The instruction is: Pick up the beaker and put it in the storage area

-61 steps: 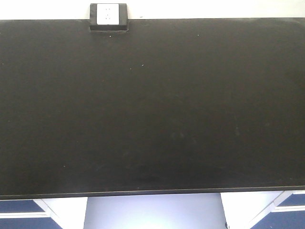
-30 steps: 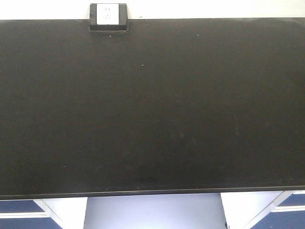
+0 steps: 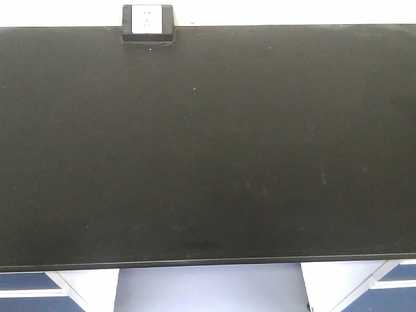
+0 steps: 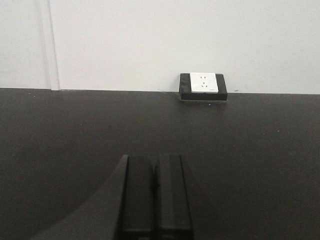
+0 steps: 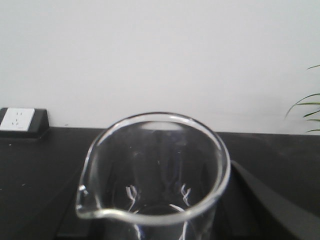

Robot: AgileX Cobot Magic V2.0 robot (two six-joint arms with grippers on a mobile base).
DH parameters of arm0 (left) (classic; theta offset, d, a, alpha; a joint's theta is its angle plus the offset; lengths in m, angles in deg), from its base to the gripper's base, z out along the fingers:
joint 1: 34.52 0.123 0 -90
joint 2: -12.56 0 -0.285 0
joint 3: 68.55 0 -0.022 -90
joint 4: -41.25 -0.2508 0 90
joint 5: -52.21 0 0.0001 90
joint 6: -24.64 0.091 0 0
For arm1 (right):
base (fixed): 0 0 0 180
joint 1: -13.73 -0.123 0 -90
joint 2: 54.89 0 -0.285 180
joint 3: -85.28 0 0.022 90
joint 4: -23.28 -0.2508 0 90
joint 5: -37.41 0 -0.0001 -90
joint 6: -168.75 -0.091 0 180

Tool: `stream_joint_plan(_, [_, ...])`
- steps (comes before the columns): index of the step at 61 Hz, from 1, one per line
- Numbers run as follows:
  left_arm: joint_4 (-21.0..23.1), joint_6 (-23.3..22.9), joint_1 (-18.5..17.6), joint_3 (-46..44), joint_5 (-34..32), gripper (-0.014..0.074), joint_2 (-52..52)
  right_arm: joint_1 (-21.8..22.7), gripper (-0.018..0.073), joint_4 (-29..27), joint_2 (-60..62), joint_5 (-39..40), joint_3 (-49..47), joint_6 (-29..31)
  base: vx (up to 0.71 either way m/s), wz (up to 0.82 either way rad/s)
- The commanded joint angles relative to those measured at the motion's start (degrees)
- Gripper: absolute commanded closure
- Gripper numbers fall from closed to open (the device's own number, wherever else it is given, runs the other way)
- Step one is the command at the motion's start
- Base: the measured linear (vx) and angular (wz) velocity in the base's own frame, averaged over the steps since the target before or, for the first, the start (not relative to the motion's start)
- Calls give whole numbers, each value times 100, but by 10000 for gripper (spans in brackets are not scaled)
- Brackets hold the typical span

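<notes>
The black bench [image 3: 208, 149] is filling the front view. It is serving as the storage area [image 4: 60, 130], and nothing is standing on the stretch shown. Neither arm is showing there.

The left pincer [image 4: 152, 192] is hanging low over the bench with its fingers pressed together on nothing, and is facing the back edge.

The right pincer [image 5: 157, 167] is carrying the beaker [image 5: 150, 150]. The glass is sitting upright just under the wrist camera, with a dark finger [image 5: 265, 200] running along each side, so I judge the pincer to be pinching it. The contact itself is hidden. The spout is pointing toward the camera's lower left. Whether the base is touching the bench cannot be told.

The socket box [image 3: 147, 23] is sitting at the back edge, toward the left back corner, well apart from the beaker.

The step in hand is looking like transport to the storage area. The next move is calling for bringing the beaker level over the open middle of the bench. It then needs lowering until the base is resting flat, and only after that spreading the fingers.
</notes>
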Motion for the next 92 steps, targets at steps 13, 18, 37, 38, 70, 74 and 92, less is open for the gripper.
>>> stream_joint_plan(13, [32,-33,-42,125,-484,605,-98,10,560,198,-2950,2879,-171,21,0,0])
stream_joint_plan(18, [32,-33,-42,125,-484,605,-98,10,560,858,-3629,3433,-171,-2,0,0])
stream_joint_plan(37, [32,-33,-42,125,-484,605,-98,16,560,2109,-5519,5500,-171,-652,0,0])
stream_joint_plan(38, [32,-33,-42,125,-484,605,-98,16,560,2102,-5576,5530,-171,-652,0,0])
stream_joint_plan(70, [32,-33,-42,125,-484,605,-98,16,560,2103,-7160,6424,-171,-652,0,0])
stream_joint_plan(74, [32,-33,-42,125,-484,605,-98,16,560,2103,-7305,6567,-171,-652,0,0])
stream_joint_plan(92, [32,-33,-42,125,-484,605,-98,16,560,2096,-7863,6933,-171,-542,0,0])
